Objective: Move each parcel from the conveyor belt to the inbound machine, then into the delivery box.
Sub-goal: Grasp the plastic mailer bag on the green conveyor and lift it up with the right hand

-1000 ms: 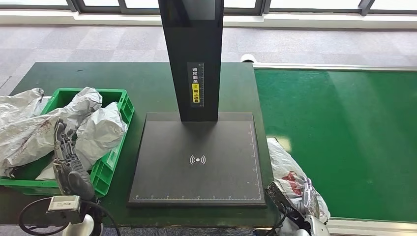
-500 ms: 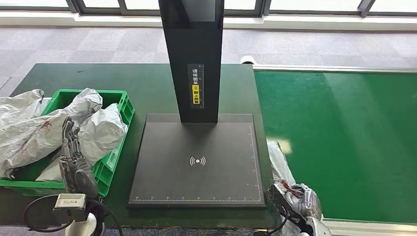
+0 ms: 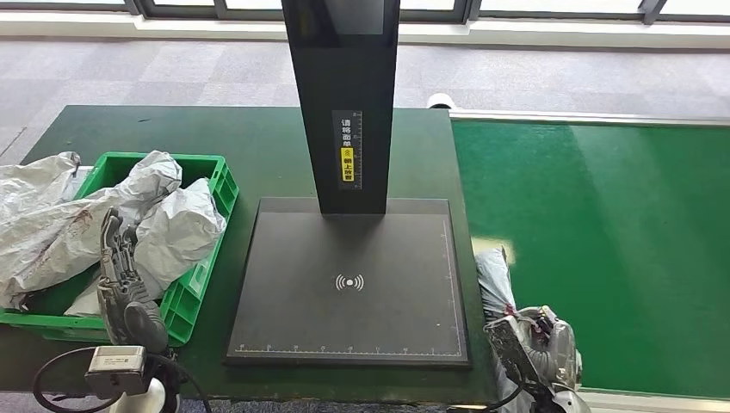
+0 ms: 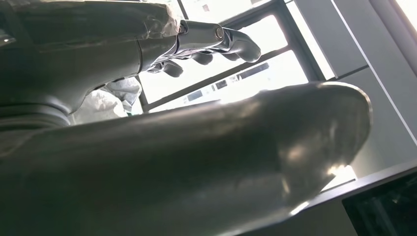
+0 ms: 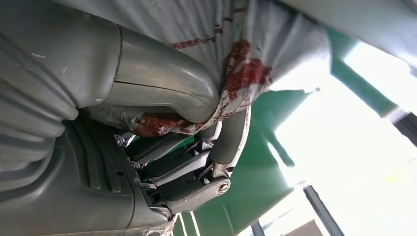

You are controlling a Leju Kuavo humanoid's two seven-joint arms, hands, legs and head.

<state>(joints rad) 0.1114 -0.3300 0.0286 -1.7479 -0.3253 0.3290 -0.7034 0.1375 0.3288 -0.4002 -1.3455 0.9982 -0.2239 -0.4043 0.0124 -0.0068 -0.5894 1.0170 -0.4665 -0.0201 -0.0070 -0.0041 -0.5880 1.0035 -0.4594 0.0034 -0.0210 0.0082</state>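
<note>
My right hand (image 3: pixel 538 348) grips a grey plastic parcel (image 3: pixel 498 280) with red print at the near left edge of the green conveyor belt (image 3: pixel 603 241). In the right wrist view the thumb and fingers (image 5: pixel 216 147) pinch the crumpled grey-and-red parcel (image 5: pixel 246 64). The black inbound machine (image 3: pixel 349 284) lies flat just left of that parcel, its dark post rising behind. My left hand (image 3: pixel 120 275) stands upright and empty beside the green delivery box (image 3: pixel 202 258), fingers straight (image 4: pixel 216 39). Several grey parcels (image 3: pixel 172 232) fill the box.
Another grey parcel (image 3: pixel 34 215) spills over the box's left side onto the dark green table (image 3: pixel 189 129). The conveyor's metal rim (image 3: pixel 654 400) runs along the near edge. A grey carpeted floor lies beyond the table.
My right hand has closed on the parcel and risen. The left hand barely moved. The camera moved a little.
</note>
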